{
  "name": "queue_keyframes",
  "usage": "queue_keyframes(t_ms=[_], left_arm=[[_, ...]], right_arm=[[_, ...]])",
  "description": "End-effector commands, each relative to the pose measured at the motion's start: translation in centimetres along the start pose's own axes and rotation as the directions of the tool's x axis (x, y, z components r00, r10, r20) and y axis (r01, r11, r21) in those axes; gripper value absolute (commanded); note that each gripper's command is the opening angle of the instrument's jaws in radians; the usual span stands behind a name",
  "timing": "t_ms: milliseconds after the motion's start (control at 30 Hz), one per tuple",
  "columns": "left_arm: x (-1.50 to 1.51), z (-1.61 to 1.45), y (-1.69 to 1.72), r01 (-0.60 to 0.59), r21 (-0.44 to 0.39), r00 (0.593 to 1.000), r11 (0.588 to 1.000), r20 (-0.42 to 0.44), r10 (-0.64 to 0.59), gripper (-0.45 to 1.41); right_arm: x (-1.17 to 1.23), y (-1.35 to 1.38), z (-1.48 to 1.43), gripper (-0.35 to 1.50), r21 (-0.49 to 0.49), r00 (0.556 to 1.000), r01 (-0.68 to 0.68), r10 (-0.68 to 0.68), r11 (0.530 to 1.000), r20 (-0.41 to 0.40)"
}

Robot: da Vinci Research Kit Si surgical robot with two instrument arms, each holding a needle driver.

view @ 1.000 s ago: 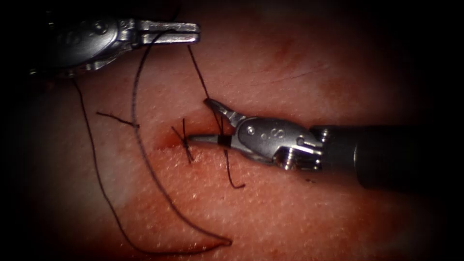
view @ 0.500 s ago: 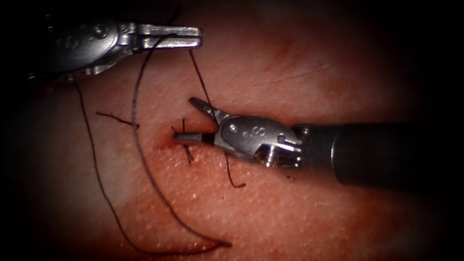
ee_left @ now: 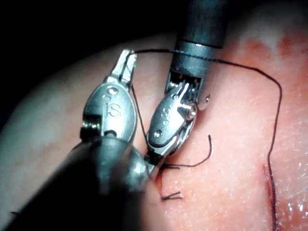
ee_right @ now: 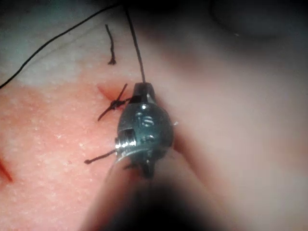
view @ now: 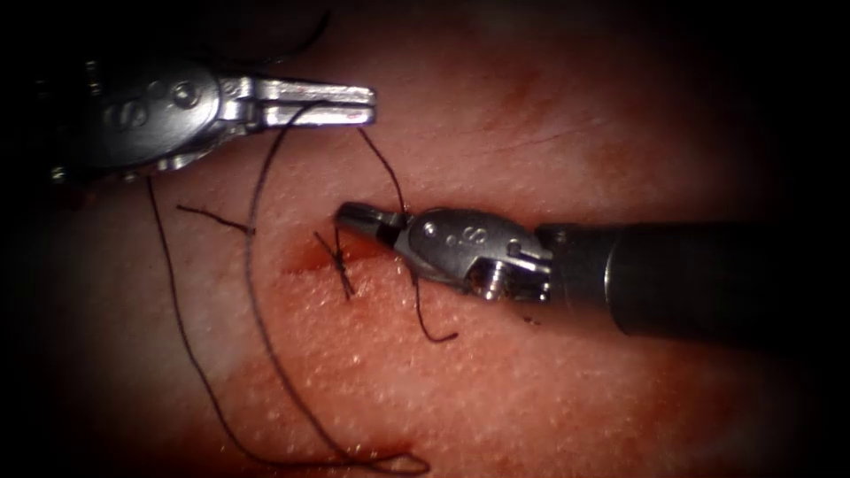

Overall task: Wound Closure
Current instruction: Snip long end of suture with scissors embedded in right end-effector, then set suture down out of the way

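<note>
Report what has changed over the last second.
The right tool, open a second ago, has shut its fingers on the thread running up to the left tool. The left tool still holds that thread; the knot and cut ends are unmoved.

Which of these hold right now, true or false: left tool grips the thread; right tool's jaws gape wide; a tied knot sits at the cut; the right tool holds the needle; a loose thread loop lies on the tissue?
1. The left tool grips the thread. True.
2. The right tool has its jaws wide open. False: they are shut on the thread.
3. A knot sits at the cut. True.
4. The right tool holds the needle. False: it holds thread.
5. A loose thread loop lies on the tissue. True.
</note>
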Motion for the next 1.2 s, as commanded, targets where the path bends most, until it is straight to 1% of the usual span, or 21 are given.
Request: queue_keyframes(t_ms=[33,67,133,167,200,233,267,367,433,533,567,733,767,833,867,967,1000,1067,1100,1133,1200], left_arm=[[-0.01,0.05,-0.02,-0.004,-0.003,1.0,1.0,-0.006,0.004,-0.45],[0.04,0.07,0.06,-0.01,-0.011,1.0,1.0,-0.02,0.01,-0.45],[0.07,0.09,0.09,-0.013,-0.015,1.0,1.0,-0.028,0.013,-0.45],[0.18,0.19,0.25,-0.027,-0.03,0.998,0.999,-0.057,0.025,-0.45],[0.18,0.19,0.25,-0.027,-0.03,0.998,0.999,-0.057,0.025,-0.45],[0.25,0.29,0.35,-0.044,-0.044,0.996,0.998,-0.086,0.04,-0.45],[0.28,0.35,0.4,-0.05,-0.05,0.994,0.998,-0.099,0.044,-0.45],[0.35,0.69,0.61,-0.077,-0.064,0.988,0.995,-0.141,0.067,-0.45],[0.35,0.86,0.7,-0.09,-0.071,0.985,0.993,-0.152,0.078,-0.45],[0.23,1.25,0.92,-0.127,-0.094,0.978,0.987,-0.179,0.109,-0.45],[0.1,1.45,1.06,-0.15,-0.111,0.975,0.983,-0.18,0.128,-0.45],[-0.35,1.91,1.4,-0.157,-0.17,0.977,0.973,-0.169,0.128,-0.45],[-0.56,2.04,1.52,-0.144,-0.194,0.981,0.97,-0.159,0.113,-0.45],[-0.83,2.18,1.67,-0.137,-0.214,0.982,0.967,-0.156,0.105,-0.45],[-1.07,2.27,1.77,-0.123,-0.236,0.985,0.964,-0.148,0.09,-0.45],[-1.48,2.4,1.92,-0.098,-0.249,0.989,0.964,-0.131,0.067,-0.45],[-1.75,2.46,2.01,-0.083,-0.261,0.992,0.962,-0.111,0.056,-0.45],[-2.07,2.51,2.09,-0.049,-0.278,0.997,0.959,-0.073,0.029,-0.45],[-2.19,2.51,2.11,0.012,-0.297,0.999,0.955,-0.039,-0.025,0.46],[-2.21,2.51,2.11,0.043,-0.301,0.998,0.953,-0.02,-0.051,0.74],[-2.17,2.47,2.06,0.102,-0.277,0.995,0.955,0.013,-0.103,1.06]], right_arm=[[0.04,0.09,-0.03,1.18,0.026,1.0,0.014,-0.014,1.0,-0.015],[0.09,0.19,-0.21,1.3,0.048,0.999,0.023,-0.021,0.999,-0.036],[0.11,0.24,-0.29,1.31,0.052,0.998,0.033,-0.03,0.998,-0.046],[0.2,0.42,-0.6,1.4,0.058,0.995,0.07,-0.065,0.996,-0.082],[0.2,0.42,-0.6,1.4,0.058,0.995,0.07,-0.065,0.996,-0.082],[0.28,0.56,-0.86,1.41,0.047,0.989,0.094,-0.087,0.994,-0.12],[0.32,0.63,-0.97,1.41,0.04,0.986,0.106,-0.1,0.994,-0.13],[0.46,0.92,-1.42,1.41,-0.005,0.981,0.144,-0.144,0.99,-0.13],[0.51,1.06,-1.62,1.41,-0.031,0.977,0.175,-0.177,0.984,-0.118],[0.58,1.3,-1.91,1.4,-0.051,0.975,0.205,-0.209,0.977,-0.082],[0.59,1.41,-2.03,1.41,-0.058,0.976,0.206,-0.209,0.977,-0.067],[0.6,1.61,-2.16,1.43,-0.109,0.953,0.299,-0.303,0.948,-0.015],[0.61,1.69,-2.18,1.46,-0.142,0.919,0.393,-0.393,0.908,0.029],[0.64,1.77,-2.21,1.46,-0.158,0.881,0.473,-0.468,0.867,0.069],[0.67,1.82,-2.22,1.46,-0.166,0.851,0.525,-0.515,0.835,0.098],[0.72,1.86,-2.24,1.46,-0.175,0.836,0.549,-0.535,0.817,0.126],[0.74,1.87,-2.25,1.46,-0.177,0.829,0.559,-0.542,0.81,0.135],[0.78,1.88,-2.27,1.46,-0.171,0.827,0.562,-0.545,0.809,0.141],[0.8,1.87,-2.28,1.46,-0.17,0.827,0.561,-0.543,0.81,0.142],[0.8,1.86,-2.28,1.46,-0.17,0.828,0.561,-0.543,0.81,0.142],[0.81,1.84,-2.27,1.46,-0.17,0.828,0.561,-0.542,0.81,0.145]])
